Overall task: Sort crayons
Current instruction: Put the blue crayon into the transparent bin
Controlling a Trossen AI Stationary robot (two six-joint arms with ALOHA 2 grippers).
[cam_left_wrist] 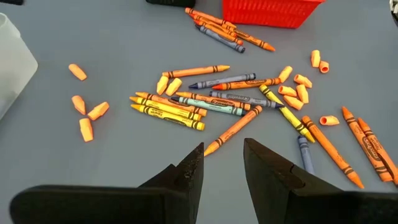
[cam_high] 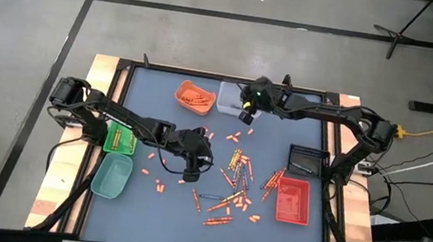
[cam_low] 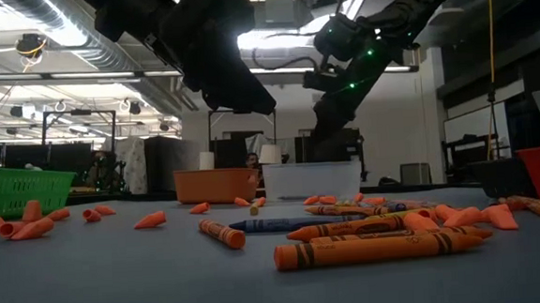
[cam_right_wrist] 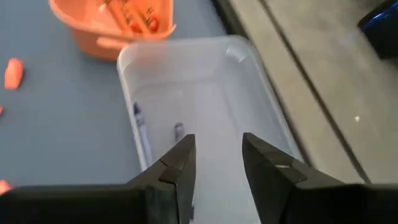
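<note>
The right gripper (cam_right_wrist: 217, 165) hangs released over the clear tray (cam_right_wrist: 261, 106) at the surface's far edge — placed to drop blue-grey crayons (cam_right_wrist: 142, 134) there. The left gripper (cam_left_wrist: 222, 165), also released and empty, hovers above the mixed crayons (cam_left_wrist: 211, 102) mid-surface — positioned, likely, for the next pick.

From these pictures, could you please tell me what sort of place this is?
Probably a lab or workshop: exposed ceiling ducts, a bare concrete floor with taped lines, and a framed table strewn with crayons among sorting trays.
</note>
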